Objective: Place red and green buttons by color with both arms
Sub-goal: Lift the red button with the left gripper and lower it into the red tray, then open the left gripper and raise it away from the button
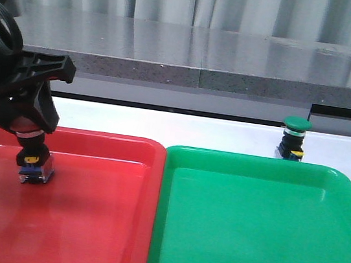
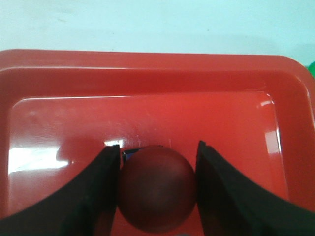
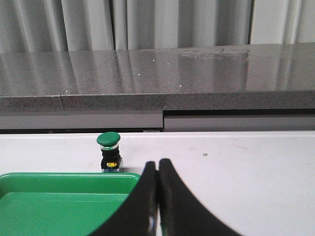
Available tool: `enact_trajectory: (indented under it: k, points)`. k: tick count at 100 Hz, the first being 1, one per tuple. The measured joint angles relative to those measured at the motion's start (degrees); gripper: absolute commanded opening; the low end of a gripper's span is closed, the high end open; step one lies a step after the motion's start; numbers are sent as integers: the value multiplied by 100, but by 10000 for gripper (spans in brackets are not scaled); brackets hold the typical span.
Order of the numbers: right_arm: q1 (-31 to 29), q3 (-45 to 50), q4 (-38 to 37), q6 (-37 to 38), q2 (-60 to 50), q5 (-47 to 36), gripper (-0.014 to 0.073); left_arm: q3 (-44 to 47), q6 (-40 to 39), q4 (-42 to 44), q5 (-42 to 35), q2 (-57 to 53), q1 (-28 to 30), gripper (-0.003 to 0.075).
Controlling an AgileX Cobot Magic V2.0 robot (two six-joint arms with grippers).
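Observation:
The red button (image 1: 35, 169) stands in the left part of the red tray (image 1: 96, 135), its base on or just above the floor. My left gripper (image 1: 31, 147) is shut on it from above. In the left wrist view the dark red cap (image 2: 156, 189) sits between the two black fingers (image 2: 98, 196) of the left gripper (image 2: 157, 147). The green button (image 1: 293, 138) stands upright on the white table just behind the green tray (image 1: 256, 162). My right gripper (image 3: 158, 164) is shut and empty, near the tray's corner and short of the green button (image 3: 109, 151). It is out of the front view.
The red tray (image 2: 147, 59) and green tray (image 3: 59, 175) lie side by side at the table's front. A grey stone ledge (image 1: 205, 57) runs along the back of the table, with curtains behind it.

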Motion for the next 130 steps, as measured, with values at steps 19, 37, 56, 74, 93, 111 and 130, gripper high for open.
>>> enact_trajectory:
  k: [19,37,56,74,93,111,130]
  points:
    - [0,0,0,-9,0,0,-69,0,0,-9,-23,25,-45,578]
    - [0,0,0,-9,0,0,-69,0,0,-20,-3,35,-45,610]
    - [0,0,0,-9,0,0,-69,0,0,-20,0,-35,-45,610]
    - [0,0,0,-9,0,0,-69,0,0,-20,-161,-482,26,610]
    - [0,0,0,-9,0,0,-69,0,0,326,-221,-1245,429,609]
    - [0,0,0,-9,0,0,-69,3,0,901,-221,-2129,718,609]
    - [0,0,0,-9,0,0,-69,158,0,1396,-221,-3110,765,609]
